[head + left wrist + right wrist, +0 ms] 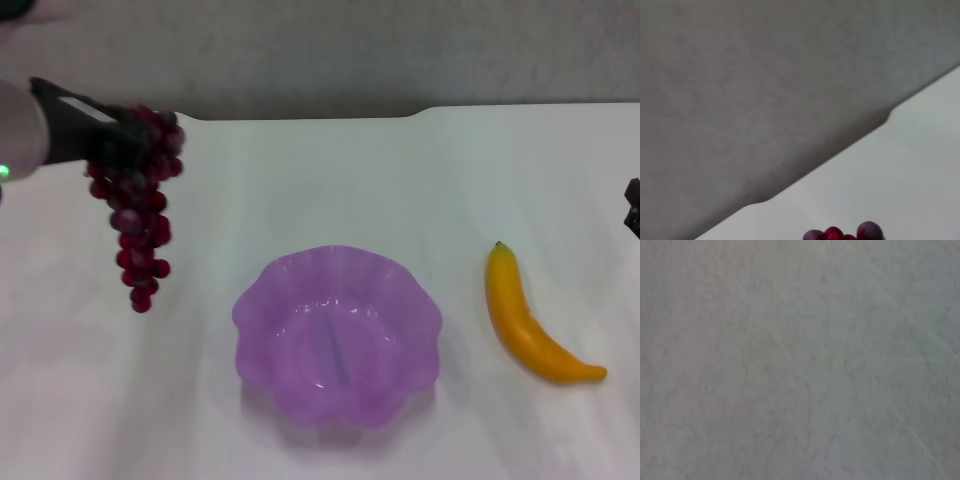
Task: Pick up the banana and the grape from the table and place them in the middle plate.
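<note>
My left gripper (pixel 122 138) is at the far left, raised above the table (pixel 330 180), shut on the top of the grape (pixel 140 225), a dark red-purple bunch that hangs down from it. A few of its berries show in the left wrist view (pixel 845 234). The middle plate (pixel 262 300), translucent purple with a wavy rim, sits to the right of the bunch, nearer the front, with nothing in it. The banana (pixel 525 322), yellow-orange with a dark tip, lies on the table right of the plate. My right gripper (pixel 632 208) is only a dark sliver at the right edge.
A grey wall (pixel 320 50) runs behind the table's notched rear edge, which also shows in the left wrist view (pixel 760 201). The right wrist view holds only a plain grey surface.
</note>
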